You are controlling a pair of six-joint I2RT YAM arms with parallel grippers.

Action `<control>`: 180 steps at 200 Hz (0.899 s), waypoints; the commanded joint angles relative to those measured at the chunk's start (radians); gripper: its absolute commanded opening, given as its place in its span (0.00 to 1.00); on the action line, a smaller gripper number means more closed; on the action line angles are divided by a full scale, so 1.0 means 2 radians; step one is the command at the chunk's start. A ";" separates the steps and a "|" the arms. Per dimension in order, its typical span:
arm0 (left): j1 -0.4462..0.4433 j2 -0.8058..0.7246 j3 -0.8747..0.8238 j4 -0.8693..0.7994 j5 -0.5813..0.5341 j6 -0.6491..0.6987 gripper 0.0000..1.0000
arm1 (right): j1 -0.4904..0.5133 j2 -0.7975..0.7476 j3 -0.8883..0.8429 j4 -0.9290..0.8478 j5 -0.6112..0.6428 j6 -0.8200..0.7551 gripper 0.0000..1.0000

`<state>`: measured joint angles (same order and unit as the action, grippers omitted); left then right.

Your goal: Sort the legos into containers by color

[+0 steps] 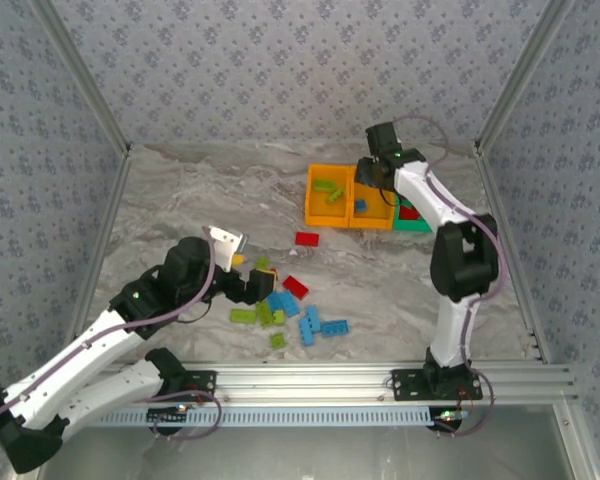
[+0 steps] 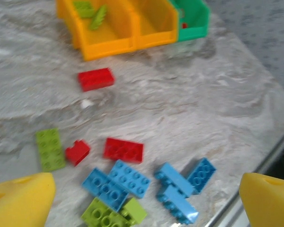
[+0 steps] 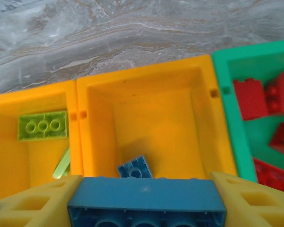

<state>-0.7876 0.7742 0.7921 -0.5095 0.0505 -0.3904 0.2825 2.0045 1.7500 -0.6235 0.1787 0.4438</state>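
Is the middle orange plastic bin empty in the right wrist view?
No, a small light blue studded brick lies on the middle orange bin's floor.

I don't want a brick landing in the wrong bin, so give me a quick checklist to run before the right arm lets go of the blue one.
1. Grip: ok. The blue brick sits between the right gripper's fingers.
2. Aim: ok. The middle orange bin lies centred ahead of that gripper.
3. Colour match: ok. A small blue brick already lies in that bin.
4. Neighbours: ok. The left orange bin holds green bricks, and the green bin holds red bricks.
5. Other arm: ok. The left gripper is open over the loose bricks, away from the bins.
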 commanded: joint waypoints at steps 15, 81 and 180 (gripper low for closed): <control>-0.001 0.008 0.002 -0.067 -0.093 -0.073 0.99 | -0.006 0.027 0.081 -0.082 -0.017 -0.023 0.80; 0.051 0.157 0.032 -0.043 -0.103 -0.141 0.99 | 0.025 -0.167 -0.039 -0.099 -0.078 -0.038 0.92; 0.108 0.462 0.167 -0.008 -0.058 -0.085 0.84 | 0.223 -0.353 -0.200 -0.159 -0.144 -0.010 1.00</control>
<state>-0.5888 1.6352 1.0698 -0.5213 -0.0677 -0.5816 0.7101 1.3205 1.3846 -0.8875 -0.0986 0.3847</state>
